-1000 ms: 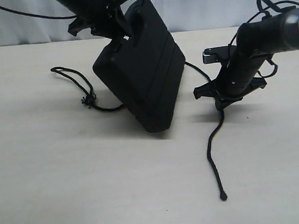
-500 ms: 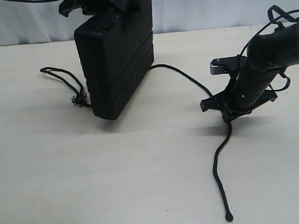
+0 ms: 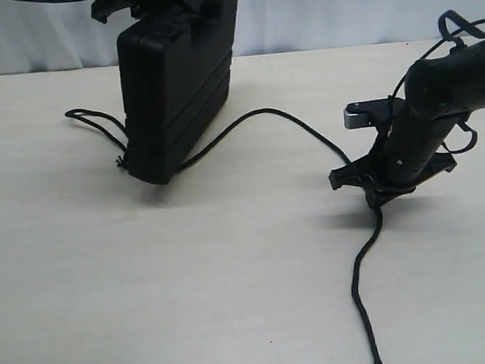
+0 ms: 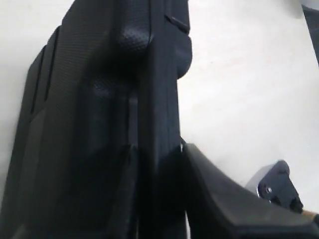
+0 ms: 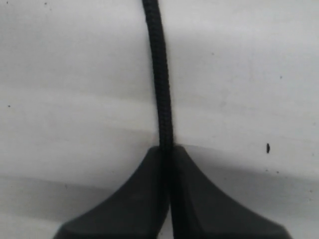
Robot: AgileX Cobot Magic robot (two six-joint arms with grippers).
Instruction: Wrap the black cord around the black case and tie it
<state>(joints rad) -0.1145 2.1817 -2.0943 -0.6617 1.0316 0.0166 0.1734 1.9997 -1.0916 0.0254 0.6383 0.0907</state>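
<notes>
The left gripper (image 4: 157,149) is clamping the top edge of the flat, ribbed black plastic case (image 3: 177,86), standing it upright at the far left of the pale bench (image 3: 193,302). The right gripper (image 5: 167,149) is pinching the thin black braided cord (image 3: 288,120), which is arcing over from the case's foot. For a clean wrap, I'd be drawing that slack taut before carrying the cord around the case.

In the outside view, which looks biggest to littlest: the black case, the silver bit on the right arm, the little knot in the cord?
1. black case, by far the largest
2. silver bit, much smaller
3. knot, tiniest, partly hidden at the case's edge
</notes>
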